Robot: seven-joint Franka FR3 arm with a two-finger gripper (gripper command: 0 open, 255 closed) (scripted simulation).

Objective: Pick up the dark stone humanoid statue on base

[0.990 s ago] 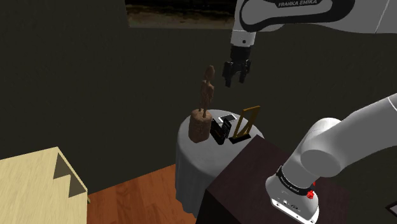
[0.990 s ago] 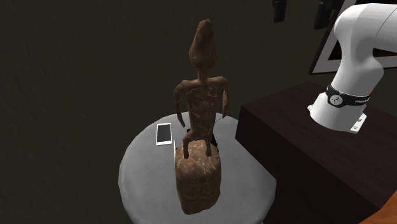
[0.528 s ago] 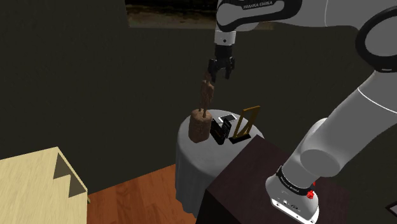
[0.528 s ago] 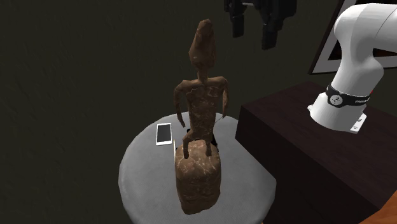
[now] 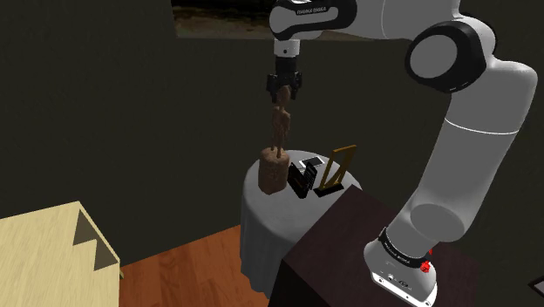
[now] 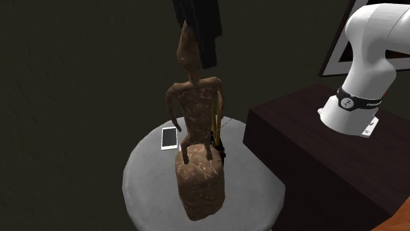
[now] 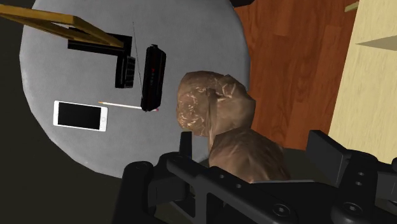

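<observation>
My arm (image 5: 471,148) is glossy white, built of rounded tube links with dark grey joint caps (image 5: 449,57). Grey FRANKA EMIKA lettering (image 5: 311,10) runs along the link at twelve o'clock in the shoulder view. At five o'clock a black collar (image 5: 397,250) with small white marks rings its foot, with a red dot (image 5: 425,265) beside it. My gripper (image 5: 281,94) is matt black all over, and round recesses (image 7: 277,209) dot its body.

Statue (image 6: 196,121) mottled brown — table (image 6: 150,191) grey, phone (image 6: 169,138) white.
</observation>
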